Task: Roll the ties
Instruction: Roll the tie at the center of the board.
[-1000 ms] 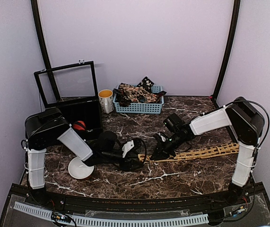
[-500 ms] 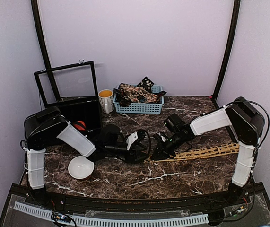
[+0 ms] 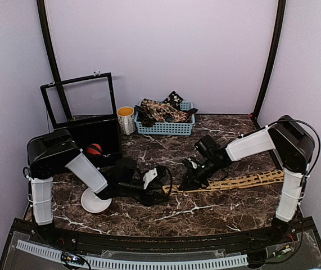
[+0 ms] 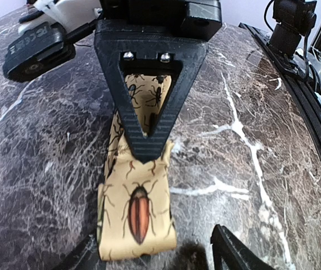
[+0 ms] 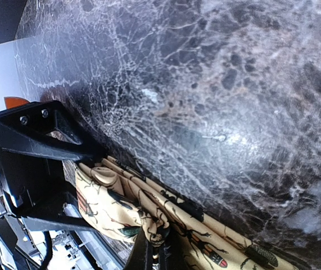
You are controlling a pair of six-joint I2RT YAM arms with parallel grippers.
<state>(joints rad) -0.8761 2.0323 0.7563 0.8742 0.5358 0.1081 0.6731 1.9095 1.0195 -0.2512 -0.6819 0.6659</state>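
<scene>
Left gripper point(image 3: 159, 191) had pulled back left since half a second ago, jaws apart astride the tie point(image 3: 233, 183) end, gripping nothing. Roll not started, I'd judge. Right gripper point(image 3: 189, 183) stayed clamped on the tie just beyond. Tie lay flat on the table point(image 3: 149, 216), long axis left-right, near end pointing left.

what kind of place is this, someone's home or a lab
Probably a robot lab booth: plain lilac walls box in a marble-look table, a left arm and right arm are bolted at its near edge, and a basket of ties sits at the back.
</scene>
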